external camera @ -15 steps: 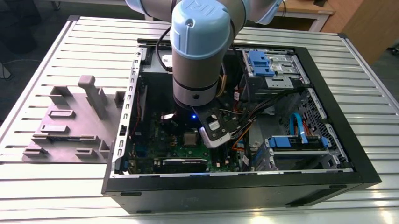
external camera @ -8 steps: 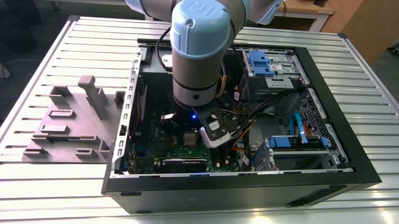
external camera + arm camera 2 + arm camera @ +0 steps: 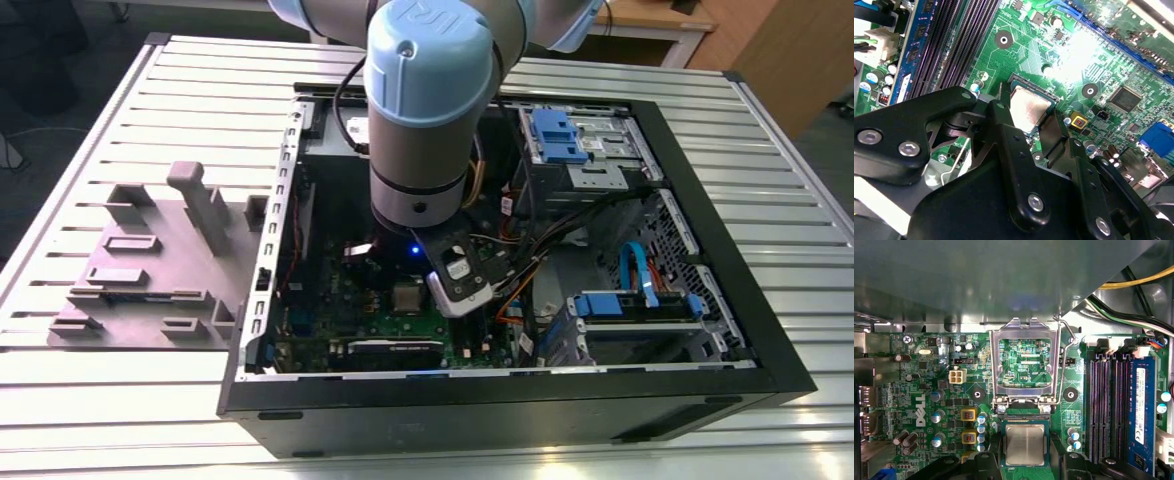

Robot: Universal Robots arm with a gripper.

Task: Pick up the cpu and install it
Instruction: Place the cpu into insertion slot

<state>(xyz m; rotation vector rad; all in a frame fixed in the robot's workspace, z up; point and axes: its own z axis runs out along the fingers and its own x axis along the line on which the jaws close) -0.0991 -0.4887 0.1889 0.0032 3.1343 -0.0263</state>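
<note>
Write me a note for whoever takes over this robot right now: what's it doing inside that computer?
Gripper: down inside the open computer case, straddling the cpu; whether it grips can't be told.
Cpu: flat within the dark socket on the motherboard; full seating unclear.
Done: cpu is at the socket.
Left: metal load frame stands open beside the socket, not closed over the cpu.

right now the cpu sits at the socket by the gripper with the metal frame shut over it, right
No: the frame is swung open, off the cpu, as the first wrist view shows. The cpu does sit at the socket by the gripper.
</note>
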